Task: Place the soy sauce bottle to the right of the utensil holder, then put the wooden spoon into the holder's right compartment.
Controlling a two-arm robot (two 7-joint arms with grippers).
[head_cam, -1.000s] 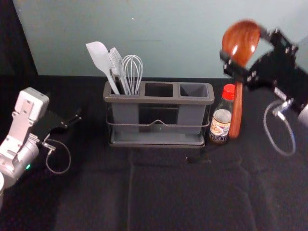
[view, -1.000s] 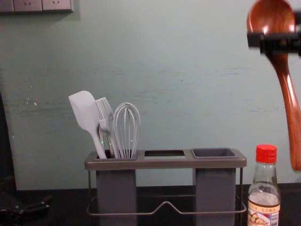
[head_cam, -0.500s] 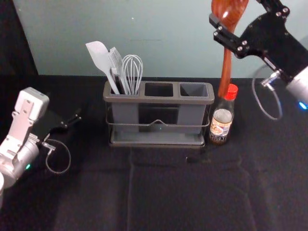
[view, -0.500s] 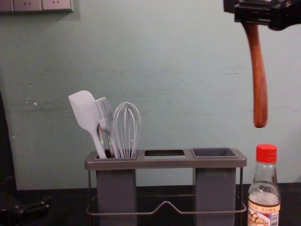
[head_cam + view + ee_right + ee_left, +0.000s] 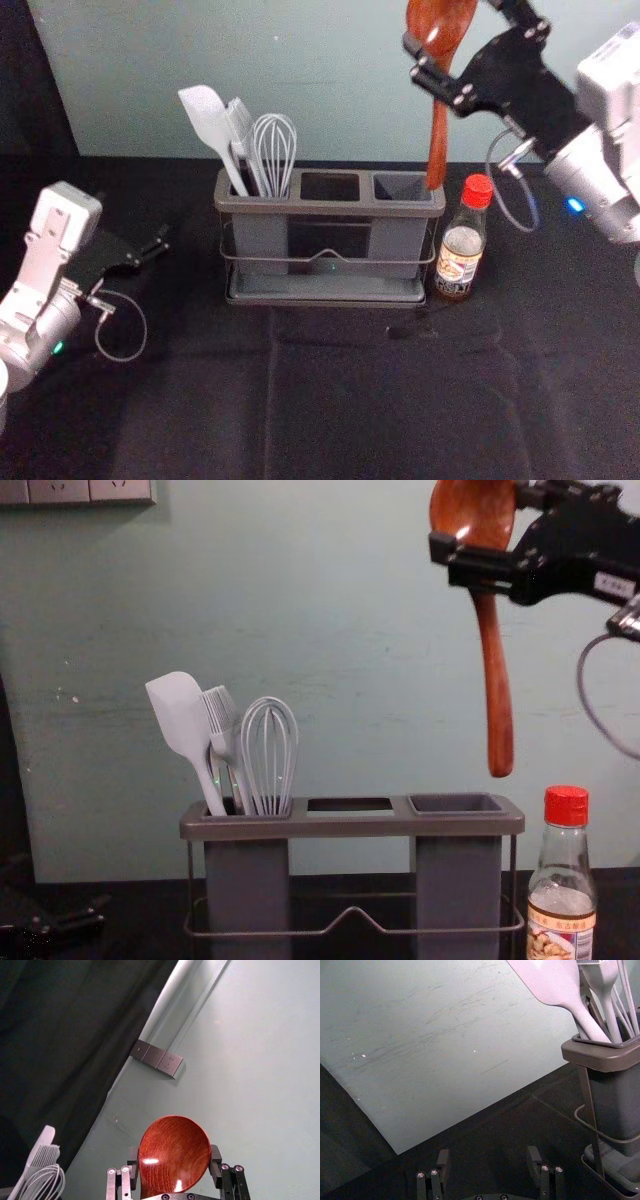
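Wooden spoon (image 5: 438, 140), just one, hangs in the right pincer (image 5: 450, 22) above one holder (image 5: 330, 208), left pincer (image 5: 161, 240) wide at left.

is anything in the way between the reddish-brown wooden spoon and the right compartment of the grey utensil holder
Nothing visible. The spoon hangs handle-down in the right gripper, its lower end above rim height near the right compartment's outer side. The red-capped glass soy sauce bottle stands outside the holder, to its right.
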